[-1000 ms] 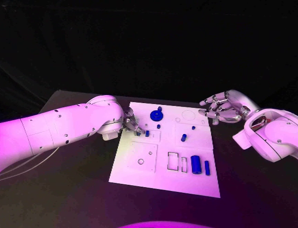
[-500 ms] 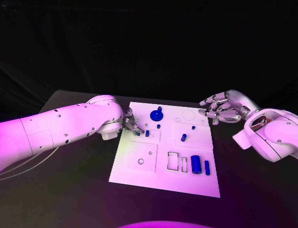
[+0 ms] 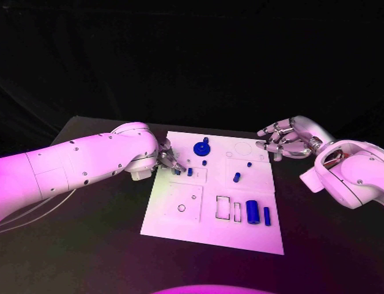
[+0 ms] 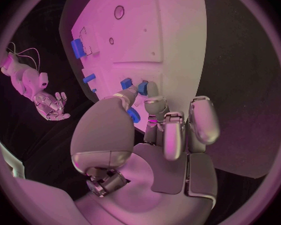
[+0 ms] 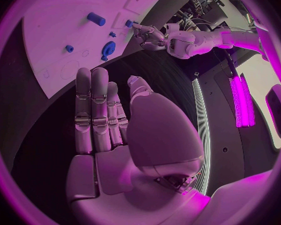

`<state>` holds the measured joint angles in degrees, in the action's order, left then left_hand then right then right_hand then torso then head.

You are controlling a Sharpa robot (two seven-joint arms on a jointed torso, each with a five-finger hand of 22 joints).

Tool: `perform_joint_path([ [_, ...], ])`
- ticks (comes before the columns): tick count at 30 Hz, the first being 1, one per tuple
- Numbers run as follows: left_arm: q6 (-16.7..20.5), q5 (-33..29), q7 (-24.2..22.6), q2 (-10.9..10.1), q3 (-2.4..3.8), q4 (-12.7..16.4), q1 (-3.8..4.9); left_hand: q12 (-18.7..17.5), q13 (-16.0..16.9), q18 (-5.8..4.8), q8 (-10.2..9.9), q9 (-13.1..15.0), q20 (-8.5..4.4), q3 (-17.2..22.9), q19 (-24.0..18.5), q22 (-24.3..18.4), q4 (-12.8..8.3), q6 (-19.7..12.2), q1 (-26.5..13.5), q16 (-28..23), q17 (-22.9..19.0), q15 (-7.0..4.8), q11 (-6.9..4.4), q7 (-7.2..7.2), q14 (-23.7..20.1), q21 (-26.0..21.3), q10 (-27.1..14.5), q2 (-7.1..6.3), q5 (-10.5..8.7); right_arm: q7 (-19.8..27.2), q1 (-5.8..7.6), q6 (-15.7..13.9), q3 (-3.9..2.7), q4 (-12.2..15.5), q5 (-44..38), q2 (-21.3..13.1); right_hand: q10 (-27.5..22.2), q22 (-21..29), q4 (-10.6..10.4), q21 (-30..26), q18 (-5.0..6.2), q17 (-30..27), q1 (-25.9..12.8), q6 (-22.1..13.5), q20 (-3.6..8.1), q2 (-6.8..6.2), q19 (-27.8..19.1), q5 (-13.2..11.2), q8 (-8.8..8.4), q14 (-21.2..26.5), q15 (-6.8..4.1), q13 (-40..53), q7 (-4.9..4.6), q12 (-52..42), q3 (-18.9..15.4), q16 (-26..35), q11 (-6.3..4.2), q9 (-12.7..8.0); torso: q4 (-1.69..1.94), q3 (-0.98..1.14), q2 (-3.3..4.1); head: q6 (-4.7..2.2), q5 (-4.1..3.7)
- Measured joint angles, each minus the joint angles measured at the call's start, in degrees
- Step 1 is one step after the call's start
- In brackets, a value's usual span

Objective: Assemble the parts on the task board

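The white task board (image 3: 211,211) lies mid-table. My left hand (image 3: 169,160) reaches over its left edge; the fingertips (image 4: 152,90) and thumb pinch a small blue part (image 4: 142,87), which stands at a square recess (image 3: 189,171). A second small blue piece (image 4: 126,83) sits right beside it. A blue gear-like part (image 3: 201,147) stands near the far edge. Small blue pegs (image 3: 237,177) dot the middle. A blue cylinder (image 3: 253,211) and a thin blue bar (image 3: 267,214) lie at the near right. My right hand (image 3: 285,138) hovers open beside the far right corner, holding nothing.
Bare black table (image 3: 86,245) surrounds the board on all sides. Empty outlined recesses (image 3: 222,207) lie left of the cylinder, and a round hole (image 3: 181,208) sits near the left edge. In the right wrist view the board (image 5: 53,30) and my left hand (image 5: 147,35) lie beyond the fingers.
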<state>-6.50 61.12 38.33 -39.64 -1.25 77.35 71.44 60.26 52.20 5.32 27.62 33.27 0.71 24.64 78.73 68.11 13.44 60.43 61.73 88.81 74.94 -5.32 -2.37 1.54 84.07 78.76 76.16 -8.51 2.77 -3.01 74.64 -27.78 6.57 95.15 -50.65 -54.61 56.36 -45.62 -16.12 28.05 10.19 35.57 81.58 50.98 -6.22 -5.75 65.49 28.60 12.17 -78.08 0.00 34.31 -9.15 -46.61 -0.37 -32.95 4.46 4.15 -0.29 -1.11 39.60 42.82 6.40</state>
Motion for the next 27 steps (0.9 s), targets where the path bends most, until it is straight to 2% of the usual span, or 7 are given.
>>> perform_joint_path([
  [4,0.07,-0.34,-0.06,0.0,-0.02,0.01,0.0,0.0,-0.19,0.01,0.0,-0.01,0.0,-0.03,0.0,0.0,-0.03,0.0,0.0,0.0,0.0,0.0,0.0,0.0,0.0,0.0,0.0,0.0,0.0,0.0,-0.01,0.01,0.0,0.0,0.0,0.0,0.0,0.06,0.0,-0.24,0.0,0.06,0.0,0.0,0.0,0.0,0.0,0.0,0.0,0.0,0.0,-0.12,0.0,0.0,0.0,0.34,0.0,0.0,-0.01,0.01,0.0,0.01,0.03],
  [11,0.45,-0.79,-0.17,-0.14,-0.02,0.1,-0.02,-0.23,-0.46,0.0,0.0,-0.22,0.0,-2.36,0.0,-0.01,0.62,0.0,0.0,0.0,-0.01,0.0,0.0,0.0,0.0,0.0,0.0,-0.03,0.0,0.0,-0.01,0.02,0.0,-0.01,0.0,-0.01,0.04,0.06,0.0,-0.23,0.0,0.06,0.0,0.0,0.0,0.0,0.0,0.0,0.0,0.0,0.0,-0.12,0.0,0.0,0.0,0.34,0.04,0.0,-0.02,0.01,0.0,0.01,0.03],
  [15,0.76,-0.91,-0.26,-0.3,-0.02,0.25,-0.02,-0.23,-0.68,0.01,0.0,-0.33,0.0,-4.07,0.0,-0.01,1.15,-0.01,-0.03,0.0,-0.01,0.0,0.0,0.0,0.0,0.0,0.0,-0.8,0.0,0.0,-0.01,0.03,0.0,-0.01,0.0,-0.01,0.04,0.06,0.0,-0.23,0.0,0.05,0.0,0.0,0.0,0.0,0.0,0.0,0.0,0.0,0.0,-0.12,0.0,0.0,0.0,0.34,0.04,0.0,-0.02,0.01,0.01,-0.05,0.03],
  [27,1.09,-1.12,-0.34,-0.99,0.02,0.59,-0.01,-0.23,-0.67,0.0,-0.01,-0.55,0.0,-6.57,0.0,-0.01,2.14,-0.01,0.21,0.0,-0.02,0.0,0.21,0.0,0.0,0.0,-0.21,-1.01,0.0,0.0,-0.03,0.05,0.0,-0.03,0.01,-0.02,0.05,0.06,0.0,-0.23,0.0,0.04,0.0,0.0,0.0,0.0,0.0,0.0,0.0,0.0,0.0,-0.12,0.0,0.0,0.0,0.34,0.05,0.0,-0.02,0.01,0.01,-0.02,-0.04],
])
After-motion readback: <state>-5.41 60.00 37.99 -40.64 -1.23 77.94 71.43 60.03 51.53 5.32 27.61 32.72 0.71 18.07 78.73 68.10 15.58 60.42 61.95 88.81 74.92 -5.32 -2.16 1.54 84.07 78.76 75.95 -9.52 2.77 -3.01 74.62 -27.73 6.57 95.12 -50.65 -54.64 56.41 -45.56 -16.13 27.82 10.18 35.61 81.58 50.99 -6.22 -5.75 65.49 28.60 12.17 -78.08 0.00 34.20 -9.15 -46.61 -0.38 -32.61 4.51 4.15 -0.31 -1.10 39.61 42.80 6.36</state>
